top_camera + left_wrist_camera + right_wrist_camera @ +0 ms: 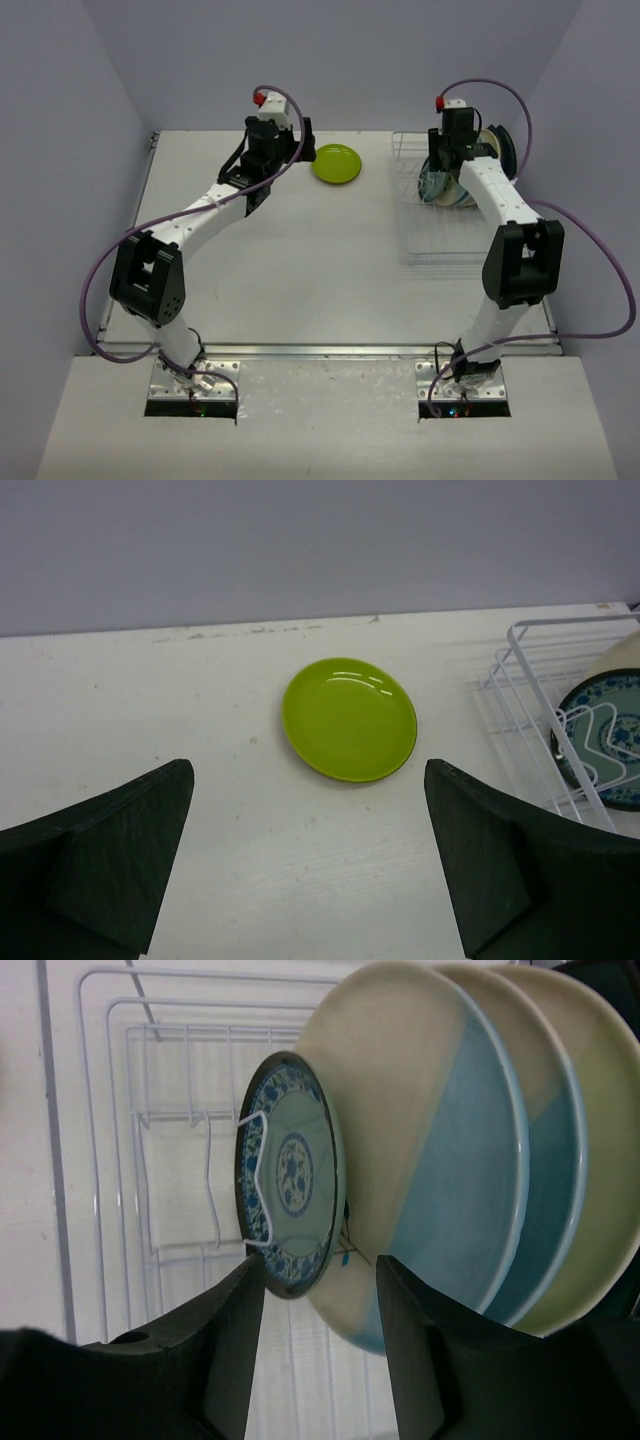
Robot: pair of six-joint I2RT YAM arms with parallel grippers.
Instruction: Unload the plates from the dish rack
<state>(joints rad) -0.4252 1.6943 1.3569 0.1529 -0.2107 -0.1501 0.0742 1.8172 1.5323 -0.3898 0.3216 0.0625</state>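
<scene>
One green plate (336, 163) lies on the counter (300, 270); more stand in the rack (440, 240).
The right jaws are spread on each side of the small flowery plate's (290, 1170) low rim, not pinching yet. Next, I think, they must close on it and lift it free without bumping the big plates (430, 1150) just behind. The left jaws are spread and hold nothing. The counter is white and scuffed, and the walls (330, 60) are pale grey.

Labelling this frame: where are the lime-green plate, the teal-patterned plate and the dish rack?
lime-green plate (349, 719), left wrist view, centre of its face.
teal-patterned plate (292, 1170), right wrist view, its middle medallion.
dish rack (440, 232), top external view, bare grid base.
</scene>
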